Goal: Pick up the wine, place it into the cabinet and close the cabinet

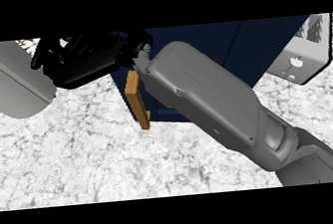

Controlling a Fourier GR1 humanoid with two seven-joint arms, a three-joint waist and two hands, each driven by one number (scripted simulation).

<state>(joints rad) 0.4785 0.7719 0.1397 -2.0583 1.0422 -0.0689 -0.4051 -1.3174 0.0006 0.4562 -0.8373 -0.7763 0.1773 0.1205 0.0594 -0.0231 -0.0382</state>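
At the counter's far edge, head view: a dark blue cabinet [216,49] stands on the marbled counter [92,155].
Cabinet door: the blue panel carries an orange handle [135,99] on its near left edge; whether the door is fully shut I cannot tell.
Right hand: the black right hand [94,58] reaches across from the lower right on its long grey forearm and sits just above and left of the handle; its fingers look curled, but I cannot tell whether they hold anything.
Left hand: not visible; a light grey round-cornered object stands at the upper left.
Wine: no bottle shows anywhere; it may be inside the cabinet or hidden by the arm, and I cannot say which.
Other: a grey appliance [304,47] stands at the cabinet's right.
Step in hand, as I judge it: closing the door.
Doing it well: press flat on the panel near the handle, follow the hinge's arc, and stop once the door lies flush.
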